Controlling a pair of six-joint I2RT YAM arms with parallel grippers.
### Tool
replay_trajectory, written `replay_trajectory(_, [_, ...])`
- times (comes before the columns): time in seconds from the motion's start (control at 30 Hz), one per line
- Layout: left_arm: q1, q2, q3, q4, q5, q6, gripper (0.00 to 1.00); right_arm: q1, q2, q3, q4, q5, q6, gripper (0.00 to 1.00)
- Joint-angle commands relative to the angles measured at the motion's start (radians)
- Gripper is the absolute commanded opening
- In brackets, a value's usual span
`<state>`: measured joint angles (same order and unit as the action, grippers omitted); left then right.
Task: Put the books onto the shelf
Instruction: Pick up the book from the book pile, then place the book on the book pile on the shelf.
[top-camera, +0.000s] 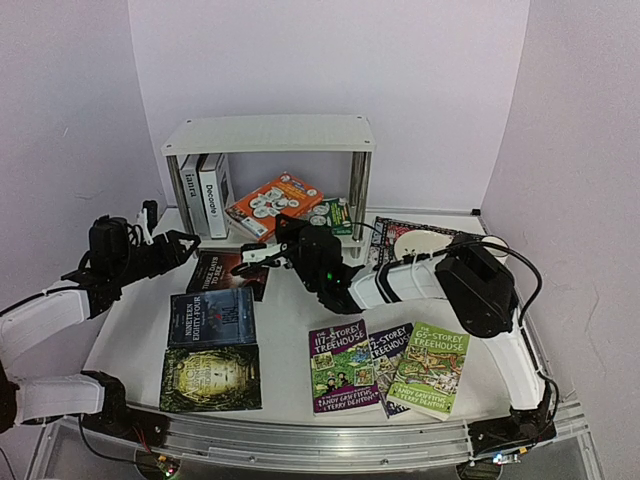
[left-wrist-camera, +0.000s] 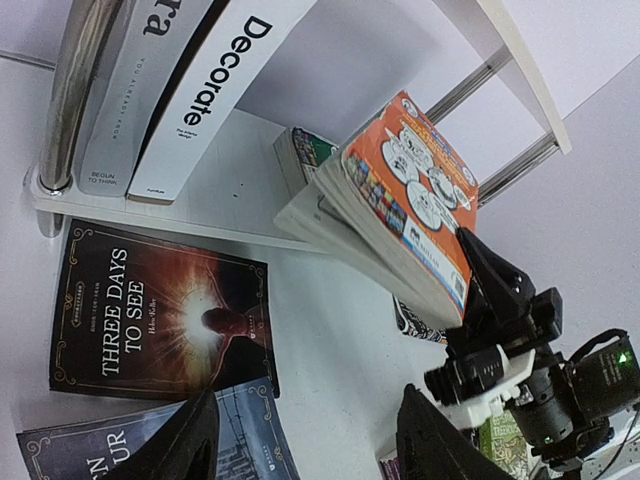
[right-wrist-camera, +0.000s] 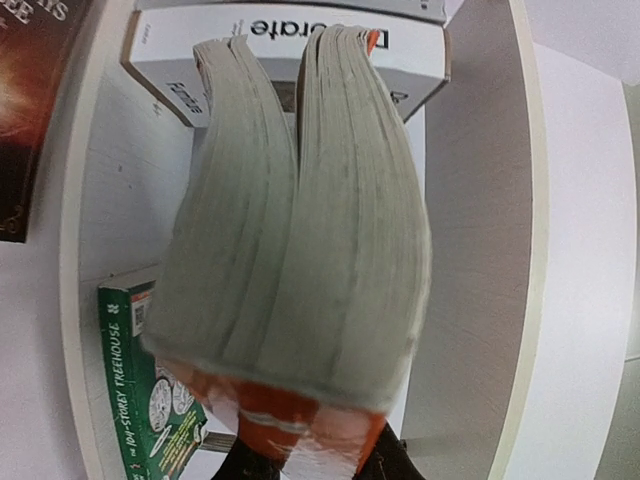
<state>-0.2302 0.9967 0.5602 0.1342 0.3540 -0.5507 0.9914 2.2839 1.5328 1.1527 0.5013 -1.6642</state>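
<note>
Right gripper (top-camera: 262, 248) clamps the thick orange paperback book (top-camera: 275, 203), tilted over the lower board of the white chrome-posted shelf (top-camera: 270, 133). It is probably light and limp, and its pages splay: hold near the spine. Left gripper (top-camera: 178, 246) stands apart, empty.

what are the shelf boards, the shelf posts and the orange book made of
Shelf boards: look like white painted wood or laminate, matte and flat with crisp edges; cannot tell which. Shelf posts: metal, polished chrome by the look, with bright mirror-like streaks. Orange book: paper, a thick block of pale page edges under a thin printed cover.
</note>
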Motion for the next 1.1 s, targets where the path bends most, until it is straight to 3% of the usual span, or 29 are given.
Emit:
replay_trajectory(0.0, [-0.004,-0.014,-0.013,-0.007,-0.026,0.001,0.61,-0.034,0.047,0.154,0.088,0.067,0.01,0.0])
replay_trajectory(0.9, [-0.003,0.028,-0.006,-0.011,-0.016,0.006,0.62,-0.17,0.394,0.728,-0.284,0.341,0.135,0.02])
replay_trajectory(0.97, [-0.003,0.03,-0.008,-0.011,-0.012,0.008,0.62,-0.173,0.408,0.747,-0.323,0.349,0.159,0.04])
replay_trajectory(1.07, [-0.003,0.025,-0.012,-0.011,-0.013,0.008,0.62,-0.173,0.405,0.731,-0.335,0.345,0.182,0.19])
